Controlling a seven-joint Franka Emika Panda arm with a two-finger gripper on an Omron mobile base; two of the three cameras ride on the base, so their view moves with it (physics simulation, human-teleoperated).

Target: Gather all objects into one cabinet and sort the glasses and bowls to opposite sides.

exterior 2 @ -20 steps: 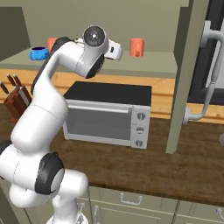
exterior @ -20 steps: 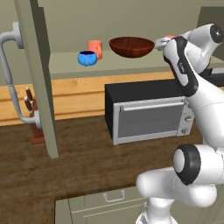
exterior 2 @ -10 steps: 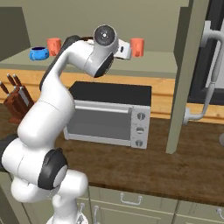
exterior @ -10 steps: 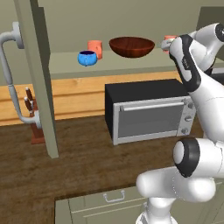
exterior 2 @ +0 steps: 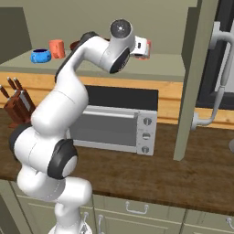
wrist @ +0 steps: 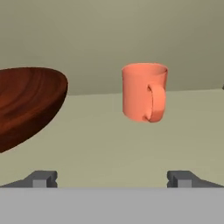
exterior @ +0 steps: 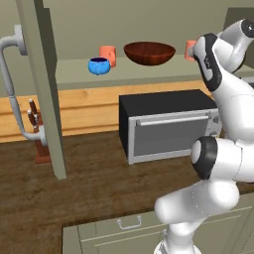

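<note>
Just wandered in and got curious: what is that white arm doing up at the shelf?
The white arm is reaching up to the open cabinet shelf. Its claw is open and empty, pointed at an orange mug standing upright a little ahead of it. Beside the mug sits a wide brown bowl, and farther along the shelf are a small blue bowl and a second orange cup. Nothing is being held; it looks ready to go for the mug.

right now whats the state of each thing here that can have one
gripper: open, holding nothing, short of the mug
mug: upright on the shelf, handle facing the hand camera
plain cup: upright on the shelf
blue bowl: upright, beside the plain cup
brown bowl: upright, mid shelf
cabinet door: open
toaster oven: door shut
</note>
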